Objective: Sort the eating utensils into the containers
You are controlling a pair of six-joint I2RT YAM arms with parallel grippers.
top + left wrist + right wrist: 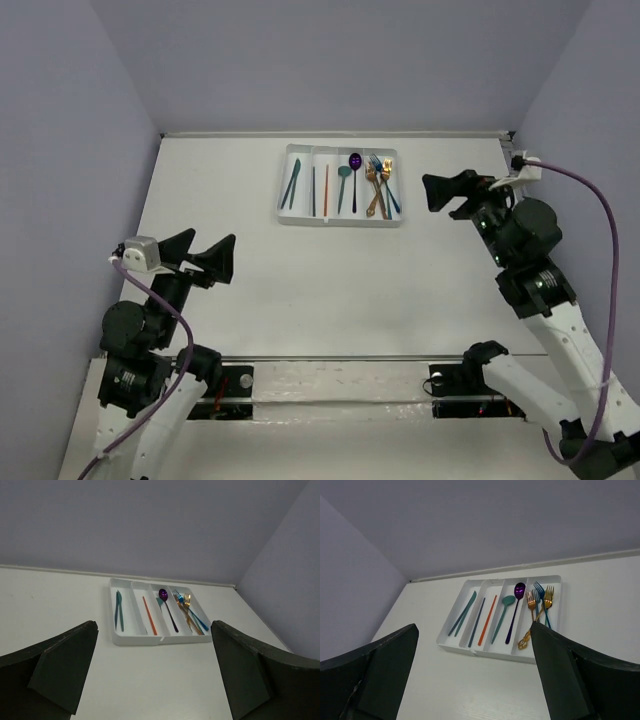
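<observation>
The white tray (338, 222) lies at the far middle of the table. All visible utensils lie in its four compartments: teal knives (291, 184) on the left, then a dark stick and an orange stick (326, 190), then a teal spoon (343, 185) and a purple spoon (354, 172), then gold and blue forks (378, 185) on the right. My left gripper (200, 255) is open and empty, well short of the tray at the near left. My right gripper (450, 195) is open and empty, just right of the tray. The tray also shows in the left wrist view (135, 640) and the right wrist view (495, 652).
Lilac walls close the table at the back and both sides. A metal rail (340, 380) runs along the near edge between the arm bases. A purple cable (600, 220) hangs from the right arm.
</observation>
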